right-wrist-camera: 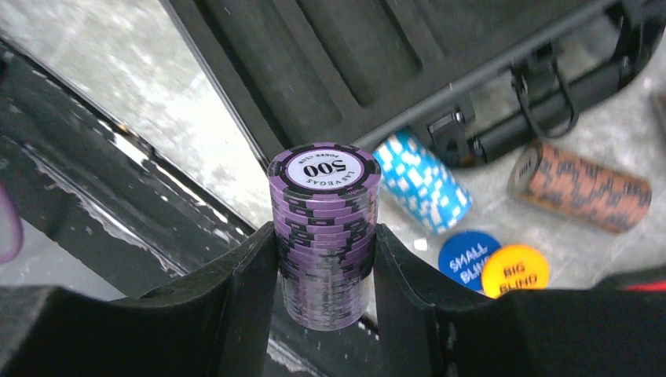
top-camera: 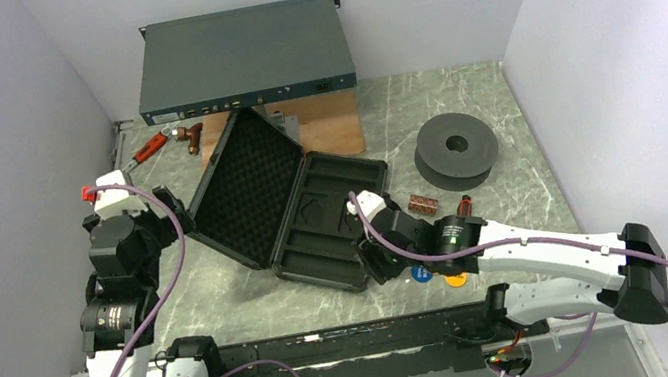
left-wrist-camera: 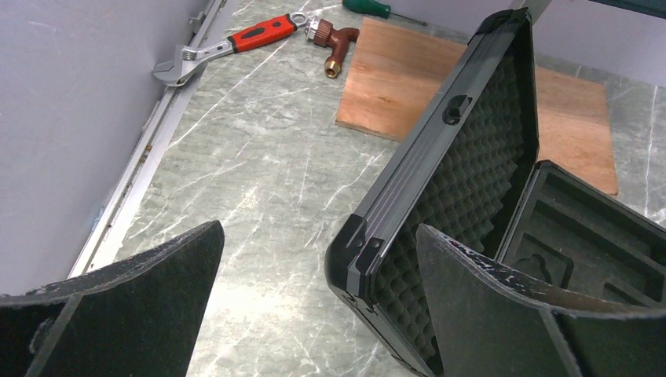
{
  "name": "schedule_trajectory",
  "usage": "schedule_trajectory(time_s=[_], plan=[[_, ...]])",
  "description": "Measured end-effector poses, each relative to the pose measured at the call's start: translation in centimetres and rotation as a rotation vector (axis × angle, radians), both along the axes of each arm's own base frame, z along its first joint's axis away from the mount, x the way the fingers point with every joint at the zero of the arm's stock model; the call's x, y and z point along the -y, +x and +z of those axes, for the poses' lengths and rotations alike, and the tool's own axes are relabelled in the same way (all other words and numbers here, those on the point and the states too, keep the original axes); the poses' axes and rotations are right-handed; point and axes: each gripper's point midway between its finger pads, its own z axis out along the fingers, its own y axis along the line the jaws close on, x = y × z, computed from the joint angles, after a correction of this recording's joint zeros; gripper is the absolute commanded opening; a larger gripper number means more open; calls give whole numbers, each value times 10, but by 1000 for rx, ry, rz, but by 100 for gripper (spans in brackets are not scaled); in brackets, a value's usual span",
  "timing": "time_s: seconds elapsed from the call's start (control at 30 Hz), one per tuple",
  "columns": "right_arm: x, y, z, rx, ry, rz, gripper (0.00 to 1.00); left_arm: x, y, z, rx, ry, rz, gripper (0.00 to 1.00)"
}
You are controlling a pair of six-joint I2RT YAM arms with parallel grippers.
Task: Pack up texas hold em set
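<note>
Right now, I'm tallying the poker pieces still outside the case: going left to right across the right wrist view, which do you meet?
Purple roll → teal roll → blue disc → orange disc → brown roll.

500, LAS VEGAS, POKER CLUB on top of purple chip roll [right-wrist-camera: 323, 236]; SMALL BLIND on blue disc [right-wrist-camera: 468, 259]; BIG BLIND on orange disc [right-wrist-camera: 515, 270]

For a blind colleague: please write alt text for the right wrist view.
The right gripper holds a purple chip roll marked 500 between its black fingers. Beyond it lie the open black case, a blue-and-white chip roll, a brown chip roll, a blue disc and an orange disc.
</note>
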Motion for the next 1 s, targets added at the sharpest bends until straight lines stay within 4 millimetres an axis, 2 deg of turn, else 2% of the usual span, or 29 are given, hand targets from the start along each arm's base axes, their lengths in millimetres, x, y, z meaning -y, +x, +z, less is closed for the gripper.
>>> schedule_trajectory(time_s=[0.13,0.23,0.4,0.63,0.73,1.0], plan=[[-22,12,14,67,50,54,0,0,0,0,0,6,-3,100],[-33,17,17,94,54,91,0,1,0,0,-1,8,-8,100],[-47,13,18,103,76,179,0,5,0,0,-2,9,-26,100],[-71,9,32,149,159,318,0,13,0,0,-3,19,-74,100],[-80,7,30,156,165,373,0,19,-1,1,2,21,-106,100],[-93,10,5,160,79,492,0,34,-3,1,2,39,-174,100]])
